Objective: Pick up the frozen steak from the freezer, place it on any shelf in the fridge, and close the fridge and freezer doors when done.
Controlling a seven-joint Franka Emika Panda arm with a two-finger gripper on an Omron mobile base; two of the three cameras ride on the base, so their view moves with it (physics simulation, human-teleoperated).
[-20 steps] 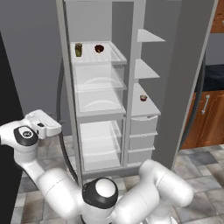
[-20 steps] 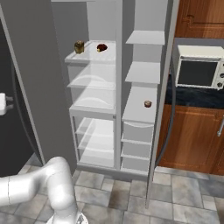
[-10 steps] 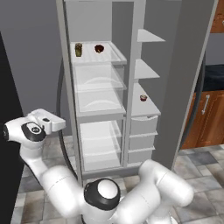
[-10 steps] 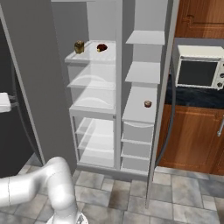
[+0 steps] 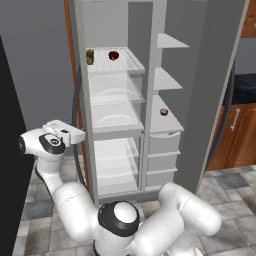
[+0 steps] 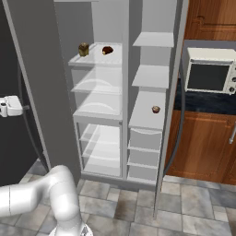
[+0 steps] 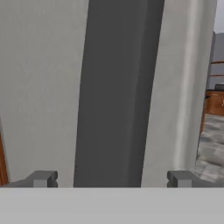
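Observation:
The fridge stands with both doors swung open. The steak (image 5: 113, 55) (image 6: 107, 50), a dark red-brown lump, lies on the top shelf of the left compartment next to a small jar (image 5: 90, 56). My gripper (image 7: 112, 179) is open at the outer side of the left door (image 6: 41, 69) (image 5: 85, 130). In the hand view that door's dark grey bar handle (image 7: 116, 96) runs upright between my finger tips (image 7: 43, 178), untouched. From the right base view my white hand (image 6: 10, 105) pokes out past the door's left edge. The right door (image 5: 210, 90) (image 6: 173, 92) stands open too.
A small brown cupcake-like item (image 5: 163, 112) (image 6: 156, 109) sits on a lower shelf of the right compartment, above several white drawers (image 6: 143, 152). A microwave (image 6: 207, 73) rests on a wooden cabinet (image 6: 203, 147) at the right. The floor is grey tile.
My hand has moved up and to the right, closer to the left door's handle. The left door has swung slightly; the right door and the shelf contents have stayed put.

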